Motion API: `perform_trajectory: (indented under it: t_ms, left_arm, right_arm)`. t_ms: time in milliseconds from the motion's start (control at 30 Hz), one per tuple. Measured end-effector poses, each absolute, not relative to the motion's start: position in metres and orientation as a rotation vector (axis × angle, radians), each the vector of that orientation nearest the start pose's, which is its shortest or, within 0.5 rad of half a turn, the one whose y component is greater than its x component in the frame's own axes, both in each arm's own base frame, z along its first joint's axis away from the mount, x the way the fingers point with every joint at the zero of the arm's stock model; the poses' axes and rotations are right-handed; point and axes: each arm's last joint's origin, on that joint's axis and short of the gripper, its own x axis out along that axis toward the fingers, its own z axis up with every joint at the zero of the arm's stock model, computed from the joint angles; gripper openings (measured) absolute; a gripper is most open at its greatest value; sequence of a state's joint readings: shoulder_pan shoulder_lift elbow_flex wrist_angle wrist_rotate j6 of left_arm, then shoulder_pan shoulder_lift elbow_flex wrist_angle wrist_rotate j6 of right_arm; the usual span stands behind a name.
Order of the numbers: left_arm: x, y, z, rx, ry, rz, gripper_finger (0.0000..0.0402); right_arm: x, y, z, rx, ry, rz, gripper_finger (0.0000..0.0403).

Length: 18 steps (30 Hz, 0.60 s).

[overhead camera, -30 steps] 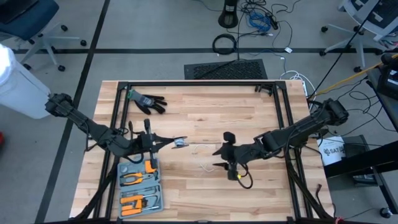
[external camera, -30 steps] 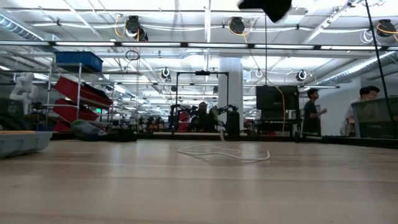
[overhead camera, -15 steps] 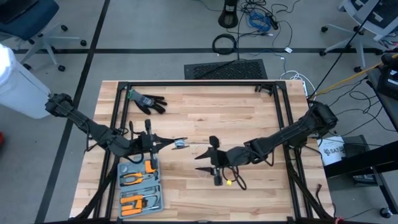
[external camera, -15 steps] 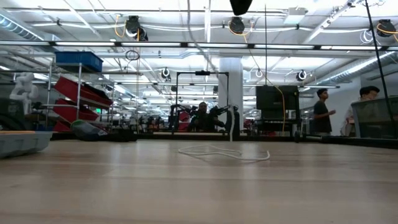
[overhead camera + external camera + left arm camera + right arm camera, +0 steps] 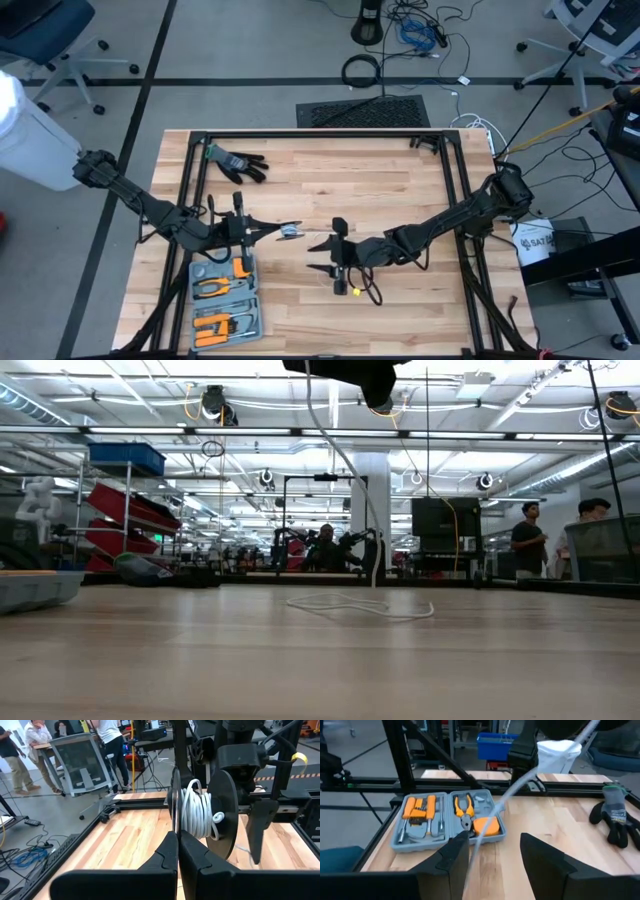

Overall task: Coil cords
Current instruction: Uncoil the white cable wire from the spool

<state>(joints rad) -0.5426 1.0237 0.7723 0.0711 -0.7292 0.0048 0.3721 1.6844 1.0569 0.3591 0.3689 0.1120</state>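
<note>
My left gripper (image 5: 278,231) is left of the table's middle, shut on a small black spool (image 5: 289,230). In the left wrist view the spool shows two black discs with white cord (image 5: 192,812) wound between them. My right gripper (image 5: 322,256) is open just right of the spool. A strand of the white cord (image 5: 520,780) runs between its fingers. In the low view the strand (image 5: 345,455) rises from loose loops lying on the table (image 5: 360,604) to the gripper at the top. My left gripper pinches the rim of the spool's nearer black disc (image 5: 175,805) between its two shut fingers. The fingers come level from the table's left. The spool stands on edge, lifted clear of the table. My right gripper has the cord strand beside one finger (image 5: 455,852); I cannot tell whether it touches.
An open grey tool case (image 5: 225,300) with orange tools lies near the front left. A black glove (image 5: 238,162) lies at the far left. A black frame (image 5: 320,135) runs around the table. People stand in the room beyond.
My right gripper has gone toward the table's left edge, up to the spool in my left gripper, staying open. In the low view a cord strand now rises from the loops on the table to the gripper above. The loops lie as before.
</note>
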Motion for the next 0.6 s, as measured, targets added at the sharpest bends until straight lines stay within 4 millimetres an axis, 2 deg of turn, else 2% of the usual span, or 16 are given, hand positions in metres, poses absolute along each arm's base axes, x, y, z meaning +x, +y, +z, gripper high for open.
perform_trajectory:
  t_ms: [167,400,600]
  left_arm:
    - [0.2007,-0.0985,0.3099,0.113,0.147,0.186,0.0000]
    - [0.2007,-0.0985,0.3099,0.113,0.147,0.186,0.0000]
    - [0.2007,-0.0985,0.3096,0.115,0.150,0.186,0.0000]
  right_arm:
    - [0.3537,0.1244,0.2462,0.014,0.240,-0.038,0.0117]
    - [0.3531,0.1242,0.2444,0.006,0.260,-0.040,0.0017]
    - [0.3516,0.1236,0.2434,-0.005,0.284,-0.042,0.0003]
